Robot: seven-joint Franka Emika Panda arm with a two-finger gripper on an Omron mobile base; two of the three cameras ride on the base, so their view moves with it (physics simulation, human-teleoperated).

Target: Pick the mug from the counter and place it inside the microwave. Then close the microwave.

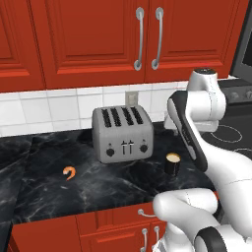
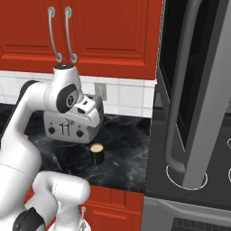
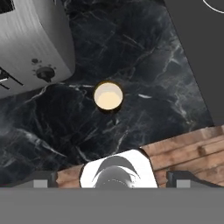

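The small dark mug (image 1: 172, 163) with a cream top stands upright on the black marble counter (image 1: 98, 182), just right of the toaster's front. From above, the mug (image 3: 108, 96) appears as a cream disc near the middle of the hand view. My gripper (image 3: 112, 179) hangs well above the mug (image 2: 96, 153), open, its two fingertips (image 3: 41, 179) far apart with nothing between them. The microwave (image 2: 198, 90) stands open on the right, and its dark glass door with the long steel handle (image 2: 178, 113) swings out toward me.
A silver four-slot toaster (image 1: 122, 133) sits against the backsplash, left of the mug. An orange shrimp-like item (image 1: 70, 172) lies on the counter farther left. The black stovetop (image 2: 180, 180) with white burner rings lies right of the mug, under the microwave. Red cabinets (image 1: 98, 39) hang above.
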